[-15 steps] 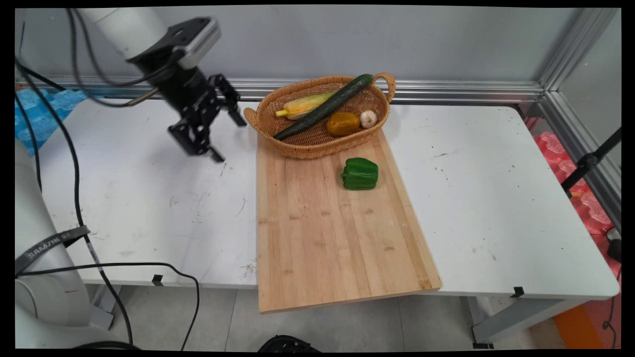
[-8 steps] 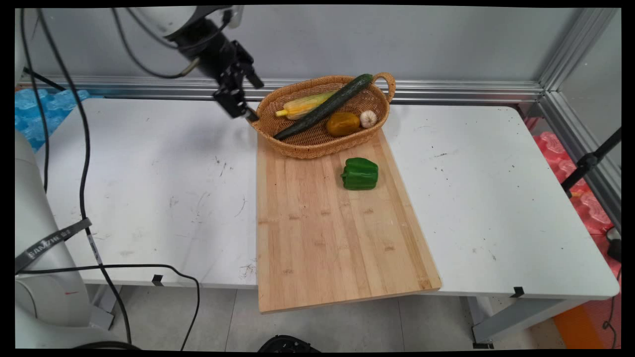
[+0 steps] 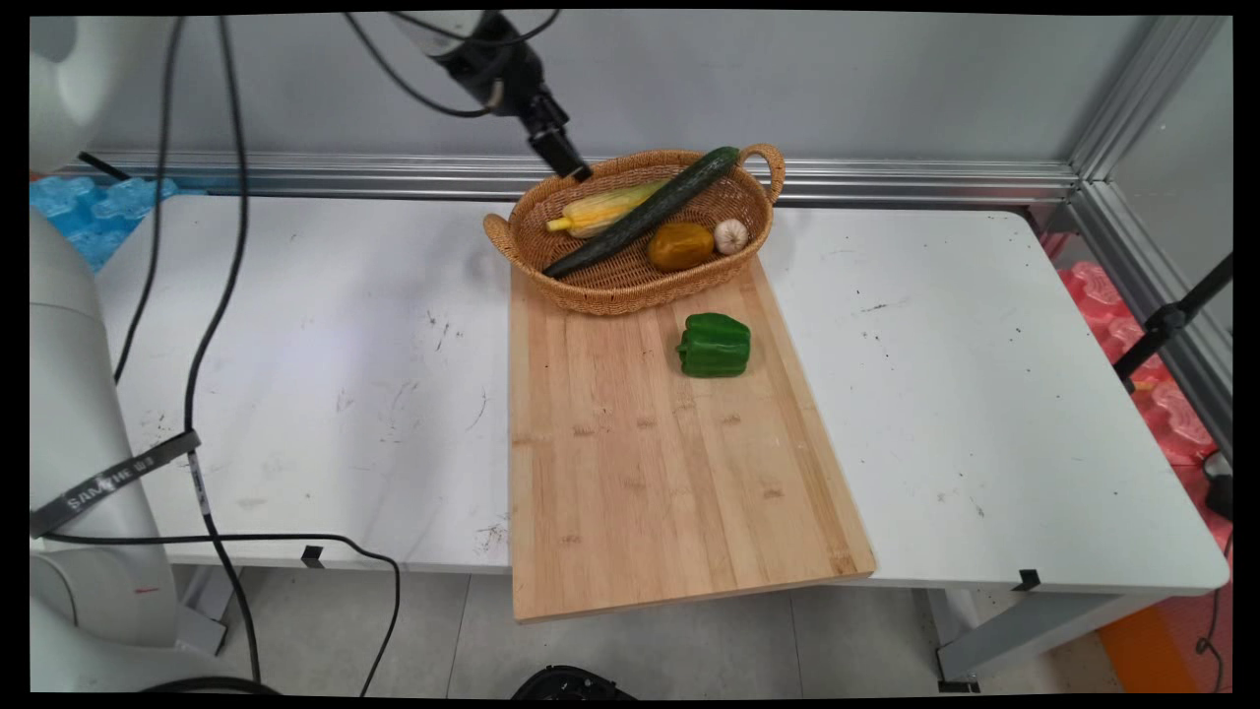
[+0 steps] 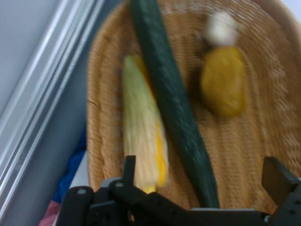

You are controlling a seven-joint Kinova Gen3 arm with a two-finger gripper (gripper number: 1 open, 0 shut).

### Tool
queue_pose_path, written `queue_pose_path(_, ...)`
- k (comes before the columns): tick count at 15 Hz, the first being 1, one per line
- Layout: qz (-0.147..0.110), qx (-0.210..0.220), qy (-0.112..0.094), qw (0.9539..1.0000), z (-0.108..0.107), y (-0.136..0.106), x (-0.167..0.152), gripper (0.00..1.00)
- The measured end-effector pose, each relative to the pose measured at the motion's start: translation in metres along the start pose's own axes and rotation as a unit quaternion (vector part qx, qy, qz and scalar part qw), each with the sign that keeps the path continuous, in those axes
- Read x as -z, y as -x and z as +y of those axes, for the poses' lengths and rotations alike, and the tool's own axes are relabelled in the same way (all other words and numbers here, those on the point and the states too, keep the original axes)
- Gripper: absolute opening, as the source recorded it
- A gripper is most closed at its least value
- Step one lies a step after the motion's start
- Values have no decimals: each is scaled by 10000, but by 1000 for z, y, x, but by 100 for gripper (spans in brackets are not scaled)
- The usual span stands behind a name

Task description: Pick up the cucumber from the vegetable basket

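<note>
My gripper [image 3: 559, 156] hangs high over the back left rim of a wicker basket [image 3: 610, 288], above the table. In the hand view my gripper [image 4: 202, 172] is open, with nothing between its fingers [image 4: 129, 168]. Below it lie a corn cob [image 4: 141, 136], a long dark cucumber [image 4: 174, 103], a yellow-orange vegetable [image 4: 222, 87] and a garlic bulb [image 4: 220, 27]. In the main view the cucumber [image 3: 640, 212] lies slantwise across the basket, the corn [image 3: 600, 209] to its left, and the yellow-orange vegetable [image 3: 680, 246] and garlic [image 3: 730, 236] to its right.
The basket's near side rests on a wooden cutting board [image 3: 640, 463] that juts over the table's front edge. A green bell pepper [image 3: 715, 345] lies on the board. Black cables [image 3: 197, 394] hang at left. An aluminium rail [image 3: 886, 182] runs along the wall.
The gripper has travelled right, from high over the table left of the basket to high above the basket's back left rim. The vegetables have not moved.
</note>
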Motion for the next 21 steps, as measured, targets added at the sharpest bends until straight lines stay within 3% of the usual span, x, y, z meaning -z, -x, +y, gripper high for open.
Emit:
queue_pose_path(7, 152, 930, -243, 9953, -15, -31, -69, 100)
queue_pose_path(21, 156, 1674, -150, 9856, -8, -59, -174, 100)
